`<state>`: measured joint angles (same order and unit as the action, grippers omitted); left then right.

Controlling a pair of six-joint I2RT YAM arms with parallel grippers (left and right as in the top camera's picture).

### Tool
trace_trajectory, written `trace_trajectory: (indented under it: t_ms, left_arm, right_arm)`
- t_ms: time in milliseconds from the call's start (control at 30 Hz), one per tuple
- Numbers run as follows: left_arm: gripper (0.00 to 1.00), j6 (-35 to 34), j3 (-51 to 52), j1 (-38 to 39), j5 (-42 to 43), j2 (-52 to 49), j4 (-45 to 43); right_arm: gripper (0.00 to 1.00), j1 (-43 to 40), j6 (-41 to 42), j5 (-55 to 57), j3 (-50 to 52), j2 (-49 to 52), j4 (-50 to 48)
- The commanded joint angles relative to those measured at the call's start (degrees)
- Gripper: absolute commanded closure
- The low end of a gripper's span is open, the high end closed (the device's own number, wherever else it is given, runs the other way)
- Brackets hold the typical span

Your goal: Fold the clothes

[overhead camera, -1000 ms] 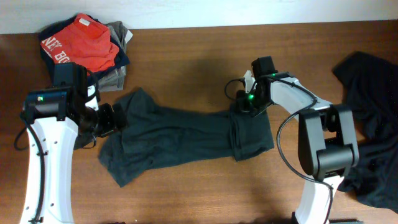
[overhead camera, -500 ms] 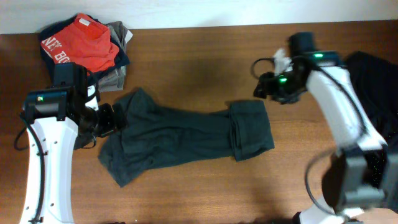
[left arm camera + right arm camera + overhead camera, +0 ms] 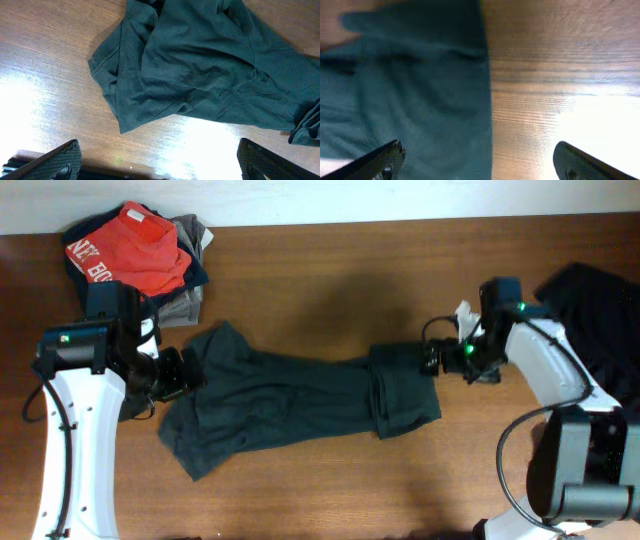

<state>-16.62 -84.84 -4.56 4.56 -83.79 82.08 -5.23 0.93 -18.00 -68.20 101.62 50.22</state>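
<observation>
Dark teal garment (image 3: 290,405): flat at the middle of the table (image 3: 320,290), its 3 o'clock end folded over.
Left gripper (image 3: 183,371): spread wide, empty, at the garment's 9 o'clock edge.
Right gripper (image 3: 432,360): spread wide, empty, at the folded end's 2 o'clock corner.
Clothes pile (image 3: 135,255): 10 o'clock, red on top.
Black heap (image 3: 600,350): 3 o'clock.
</observation>
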Motion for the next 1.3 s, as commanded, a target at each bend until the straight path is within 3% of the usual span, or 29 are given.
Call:
trace_trajectory:
  t_ms: [0, 233, 500, 633, 733, 833, 1067, 1267]
  left_arm:
    - [0.01, 0.9, 0.5, 0.2, 0.6, 0.2, 0.2]
    - [0.01, 0.9, 0.8, 0.2, 0.6, 0.2, 0.2]
    - [0.01, 0.9, 2.2, 0.2, 0.6, 0.2, -0.4]
    - [0.01, 0.9, 2.4, 0.2, 0.6, 0.2, -0.5]
    - [0.01, 0.9, 2.4, 0.2, 0.6, 0.2, -0.5]
    - [0.01, 0.9, 2.4, 0.2, 0.6, 0.2, -0.7]
    - [0.01, 0.9, 2.4, 0.2, 0.6, 0.2, -0.7]
    - [0.01, 0.9, 2.4, 0.2, 0.2, 0.2, -0.7]
  right_arm:
    - [0.01, -2.0, -2.1, -8.3, 6.4, 0.1, -5.7]
    - [0.00, -1.9, -2.2, -15.1, 12.7, 0.2, -11.8]
    - [0.15, -1.9, -2.2, -22.4, 15.1, 3.8, -15.6]
    - [0.42, -1.9, -2.0, -22.3, 15.1, 5.6, -15.8]
    - [0.77, -1.9, -1.7, -21.9, 15.1, 5.7, -17.2]
    - [0.96, -2.3, 2.1, -19.5, 15.0, 5.6, -19.2]
    - [0.96, -6.3, 2.7, -14.7, 8.9, 5.1, -13.3]
    - [0.96, -7.9, 2.5, 0.3, -0.6, 2.3, -0.7]
